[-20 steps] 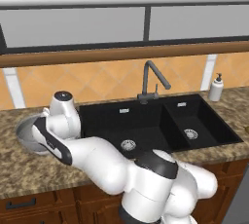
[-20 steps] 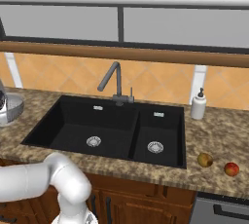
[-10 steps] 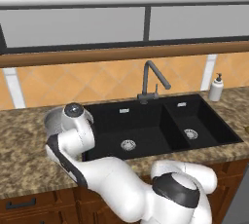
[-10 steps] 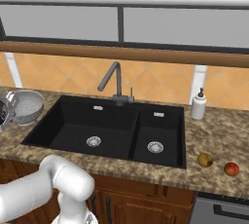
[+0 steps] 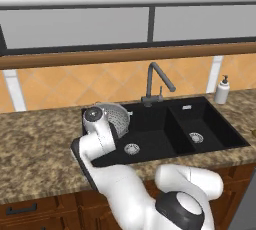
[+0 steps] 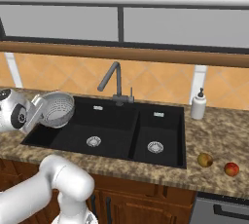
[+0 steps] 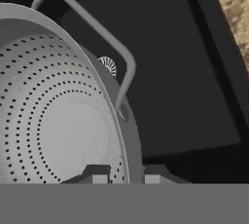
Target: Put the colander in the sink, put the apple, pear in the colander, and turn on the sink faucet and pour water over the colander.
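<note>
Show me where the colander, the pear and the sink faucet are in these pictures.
colander [image 6: 57, 109], right base view, on its perforated inner wall.
pear [image 6: 204, 160], right base view, on the middle of the fruit.
sink faucet [image 5: 151, 82], left base view, on its upright stem.

Colander [image 6: 57, 109] held tilted over the sink's [image 6: 160, 157] left end.

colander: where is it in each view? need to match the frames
Left base view: colander left of centre, tilted, above the sink's larger basin, behind the arm.
Right base view: colander at the left, over the sink's left edge.
Hand view: colander across the left half, claw shut on its rim.
Shared landmark: the larger basin's drain.
</note>
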### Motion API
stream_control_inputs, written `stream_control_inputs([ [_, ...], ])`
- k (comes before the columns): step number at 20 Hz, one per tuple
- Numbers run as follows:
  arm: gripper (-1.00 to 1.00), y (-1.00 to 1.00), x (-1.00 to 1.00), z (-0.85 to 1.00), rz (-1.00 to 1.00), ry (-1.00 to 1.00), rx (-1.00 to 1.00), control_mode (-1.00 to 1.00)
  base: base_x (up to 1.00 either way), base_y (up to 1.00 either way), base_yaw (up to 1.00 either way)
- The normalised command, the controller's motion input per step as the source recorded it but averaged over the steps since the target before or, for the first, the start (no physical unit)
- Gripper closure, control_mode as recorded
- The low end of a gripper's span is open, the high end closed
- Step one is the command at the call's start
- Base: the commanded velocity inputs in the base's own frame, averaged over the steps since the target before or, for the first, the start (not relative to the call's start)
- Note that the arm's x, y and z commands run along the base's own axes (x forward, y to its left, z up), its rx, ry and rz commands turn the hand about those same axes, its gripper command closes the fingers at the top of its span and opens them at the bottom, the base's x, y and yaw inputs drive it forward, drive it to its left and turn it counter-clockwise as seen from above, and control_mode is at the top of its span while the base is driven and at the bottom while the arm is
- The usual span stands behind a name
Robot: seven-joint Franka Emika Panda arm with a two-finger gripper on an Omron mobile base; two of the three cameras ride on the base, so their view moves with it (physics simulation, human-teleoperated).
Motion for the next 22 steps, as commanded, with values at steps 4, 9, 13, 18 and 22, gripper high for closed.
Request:
stream_control_inputs([
  [4,1.0,-0.15,0.05,0.0,-0.66,0.0,0.0,-1.0,0.0,0.0,0.0],
  [9,1.0,-0.05,0.03,0.0,-0.6,0.0,0.02,-1.0,0.0,0.0,0.0],
  [13,1.0,-0.19,0.0,-0.06,-0.52,0.0,0.03,-1.0,0.0,0.0,0.0],
  [18,1.0,-0.1,0.0,-0.18,-0.43,0.0,0.09,-1.0,0.0,0.0,0.0],
  [22,1.0,0.0,0.01,-0.29,-0.36,0.0,0.08,-1.0,0.0,0.0,0.0],
])
